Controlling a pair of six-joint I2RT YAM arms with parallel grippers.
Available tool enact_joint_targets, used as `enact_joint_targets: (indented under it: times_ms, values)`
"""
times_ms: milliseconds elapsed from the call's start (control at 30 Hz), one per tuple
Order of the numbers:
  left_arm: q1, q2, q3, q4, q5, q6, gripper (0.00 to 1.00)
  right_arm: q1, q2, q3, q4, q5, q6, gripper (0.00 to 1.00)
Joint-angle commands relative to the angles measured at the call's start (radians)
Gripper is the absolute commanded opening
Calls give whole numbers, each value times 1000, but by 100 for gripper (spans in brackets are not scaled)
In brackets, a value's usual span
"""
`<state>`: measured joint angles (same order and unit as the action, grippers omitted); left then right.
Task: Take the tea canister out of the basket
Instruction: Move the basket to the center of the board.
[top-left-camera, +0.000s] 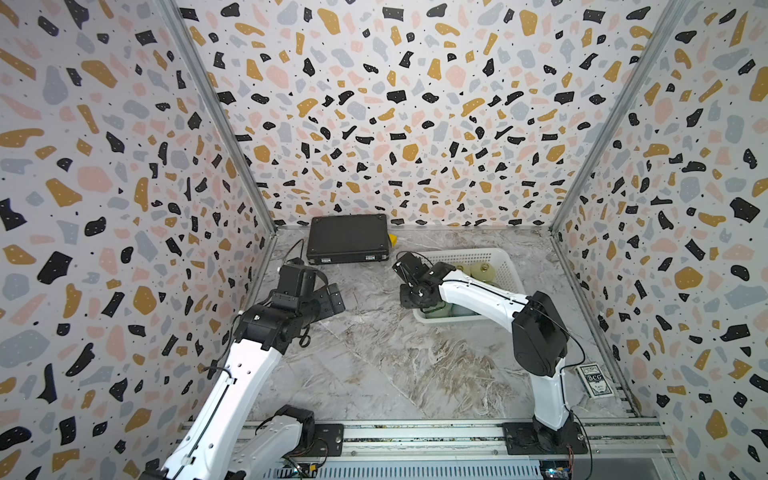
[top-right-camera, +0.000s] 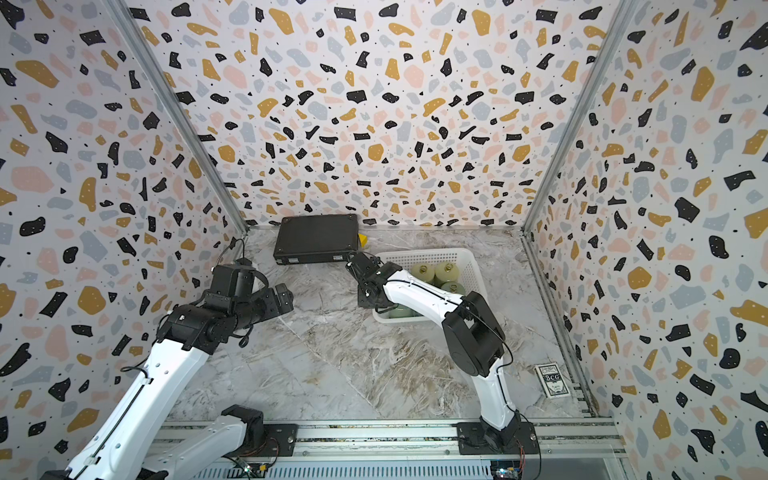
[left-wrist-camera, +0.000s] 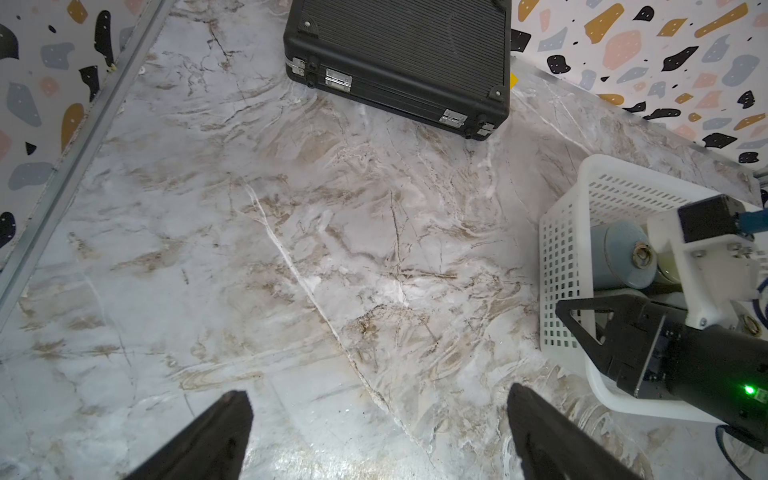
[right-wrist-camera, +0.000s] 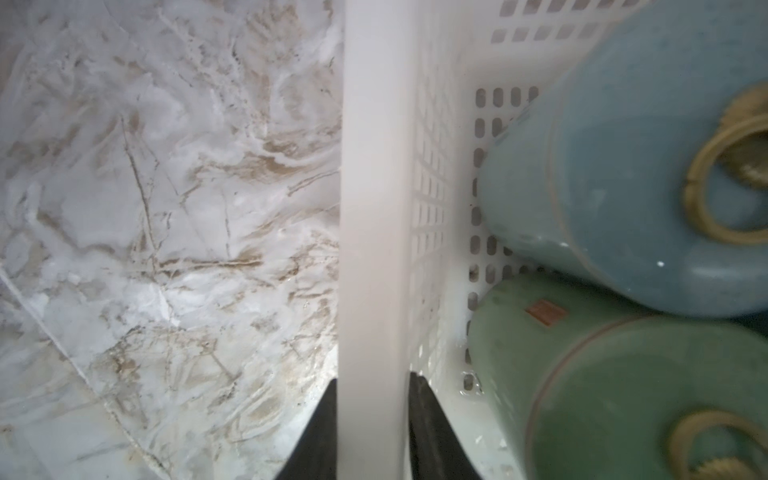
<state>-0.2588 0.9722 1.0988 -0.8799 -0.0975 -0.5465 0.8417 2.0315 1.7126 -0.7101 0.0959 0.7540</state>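
Where marble tabletop (top-left-camera: 374, 365) meets terrazzo walls (top-left-camera: 395, 124), left hand (left-wrist-camera: 376, 392) hangs splayed; right hand (right-wrist-camera: 372, 378) straddles the basket (right-wrist-camera: 374, 166) rim, grip unclear.

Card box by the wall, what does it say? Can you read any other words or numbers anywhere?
"BCG": on the card box, in both top views.
The smaller print on it: too small to read.
Reddish tag on the green canister: blurred, unreadable.
No other text shows.

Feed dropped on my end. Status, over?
Left gripper open, empty. Right gripper astride basket rim, grip unclear. Canisters inside, none held. Right arm crosses above basket.
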Motion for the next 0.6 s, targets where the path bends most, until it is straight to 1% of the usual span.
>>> enact_joint_targets:
  times_ms: [0,33,67,167,267,400,567]
  values:
    - [-9,-6,-13,52,38,12,100,4,-46,79,-21,-87,-45,44]
    - [-12,-5,-14,64,43,11,100,0,-59,84,-32,-85,-71,48]
    - [-17,-3,-14,77,49,8,100,-6,-75,92,-49,-78,-94,55]
    - [-31,9,-11,118,70,7,100,-38,-128,103,-114,-37,-162,65]
    - [-54,43,6,138,92,11,100,-102,-184,90,-167,-7,-213,66]
    - [-106,106,46,145,119,23,100,-225,-268,9,-185,15,-270,65]
    - [-183,174,86,150,118,46,100,-419,-319,-92,-188,-38,-318,64]
